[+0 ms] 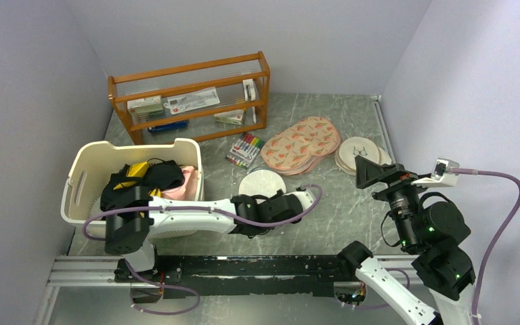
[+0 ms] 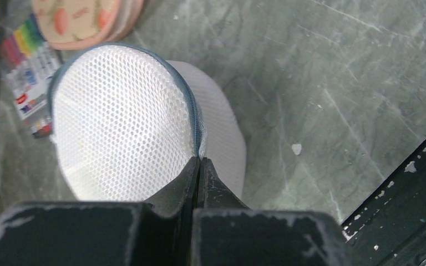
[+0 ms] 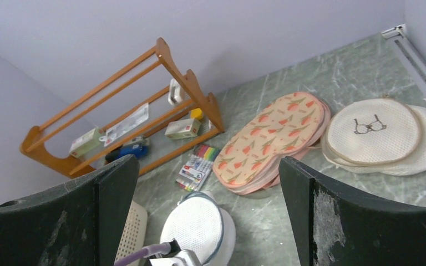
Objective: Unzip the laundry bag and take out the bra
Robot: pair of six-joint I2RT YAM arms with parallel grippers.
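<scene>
The laundry bag [image 1: 262,183] is a round white mesh pouch on the table. In the left wrist view [image 2: 122,116] its grey zipper band [image 2: 191,111] runs along the rim, with a white lower layer showing to its right. My left gripper [image 1: 267,198] is shut, its fingertips [image 2: 200,160] pinched together right on the zipper band at the bag's near rim. The bra [image 1: 139,177], yellow cups with black fabric, lies in the white basket [image 1: 88,172]. My right gripper [image 1: 379,172] is open and empty, raised at the right; the bag shows below it [image 3: 197,227].
A pink garment [image 1: 188,181] is in the basket. A marker pack [image 1: 245,150], salmon patterned pads [image 1: 301,143] and cream discs [image 1: 360,152] lie beyond the bag. A wooden rack [image 1: 189,95] stands at the back. A black rail [image 1: 244,265] runs along the near edge.
</scene>
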